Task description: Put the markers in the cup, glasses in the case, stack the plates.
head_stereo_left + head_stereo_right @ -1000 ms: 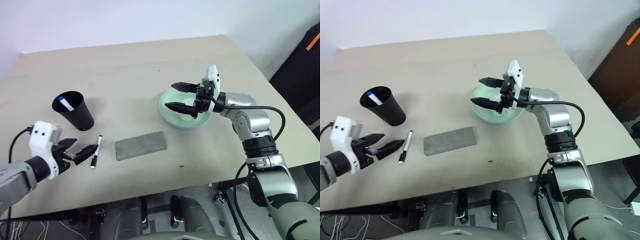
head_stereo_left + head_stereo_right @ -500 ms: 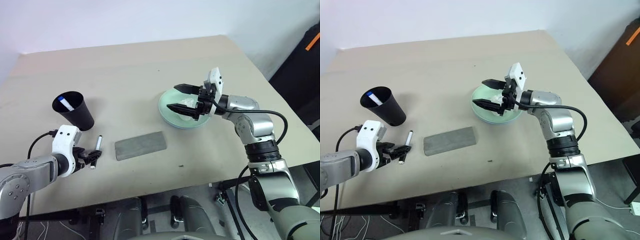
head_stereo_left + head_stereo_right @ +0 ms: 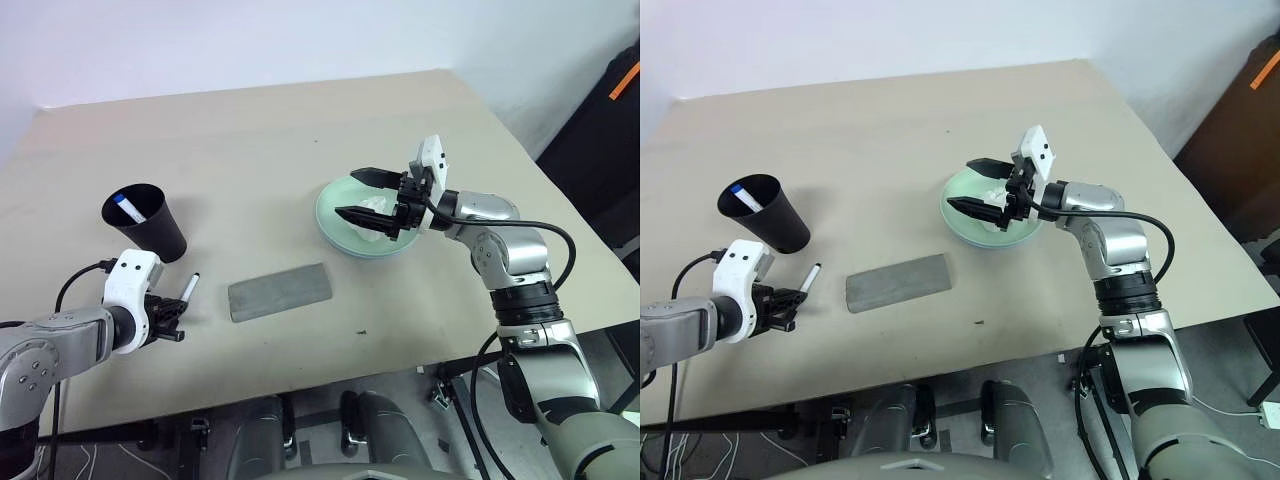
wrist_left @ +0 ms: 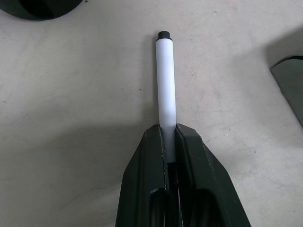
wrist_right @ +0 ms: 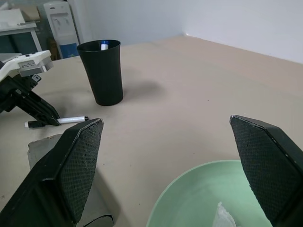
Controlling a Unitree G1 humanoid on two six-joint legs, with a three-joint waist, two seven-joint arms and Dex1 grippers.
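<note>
Beige table [image 3: 300, 130] fills your head view: the left pincer [image 3: 170, 322] is clamped on a marker [image 3: 186, 288] near the black cup [image 3: 146, 221], which holds the blue-capped one. Beside it lies the grey case [image 3: 280, 291]. Your left wrist view confirms that grip. Your right wrist view shows the right pincer [image 5: 175, 161] spread wide above the green plate [image 5: 189, 201].

Left pincer [image 3: 790, 304] clamped on white marker [image 3: 807, 282], black cup [image 3: 762, 212] behind, right pincer [image 3: 978, 186] spread above green plate [image 3: 962, 222]
</note>
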